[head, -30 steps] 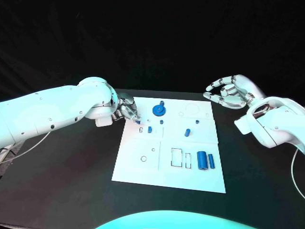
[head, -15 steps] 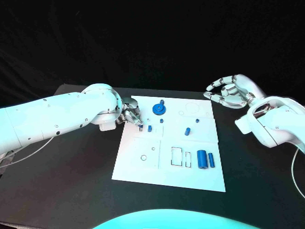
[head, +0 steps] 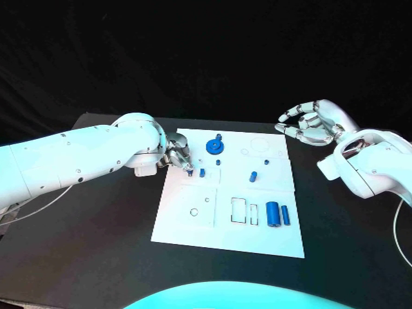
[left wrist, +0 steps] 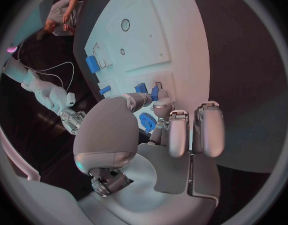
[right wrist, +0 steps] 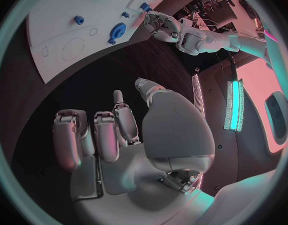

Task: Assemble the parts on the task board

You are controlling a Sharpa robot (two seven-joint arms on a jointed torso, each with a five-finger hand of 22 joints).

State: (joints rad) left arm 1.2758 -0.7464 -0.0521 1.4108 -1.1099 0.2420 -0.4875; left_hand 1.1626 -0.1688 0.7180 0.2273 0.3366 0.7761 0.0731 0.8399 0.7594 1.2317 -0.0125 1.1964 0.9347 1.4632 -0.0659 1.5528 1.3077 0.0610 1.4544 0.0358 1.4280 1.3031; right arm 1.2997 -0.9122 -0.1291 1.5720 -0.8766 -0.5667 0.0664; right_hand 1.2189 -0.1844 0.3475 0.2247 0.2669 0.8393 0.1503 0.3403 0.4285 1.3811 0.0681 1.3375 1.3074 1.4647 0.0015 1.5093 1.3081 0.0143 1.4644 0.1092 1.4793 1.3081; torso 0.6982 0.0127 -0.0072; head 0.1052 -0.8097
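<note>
The white task board lies mid-table. On it are a blue gear, small blue pegs and two blue cylinders. My left hand is at the board's left edge, with its fingertips above the board just left of a peg. In the left wrist view the thumb and a finger close round a small blue peg; whether they grip it is unclear. My right hand hovers off the board's far right corner, fingers loosely curled and holding nothing.
Outlined slots and small holes mark the board's near half. Bare black table surrounds the board on all sides. A cable hangs under my left arm at the table's left edge.
My left hand has moved slightly right and down over the board's left edge, and its fingertips now cover the leftmost small peg. The right hand has stayed in place.
</note>
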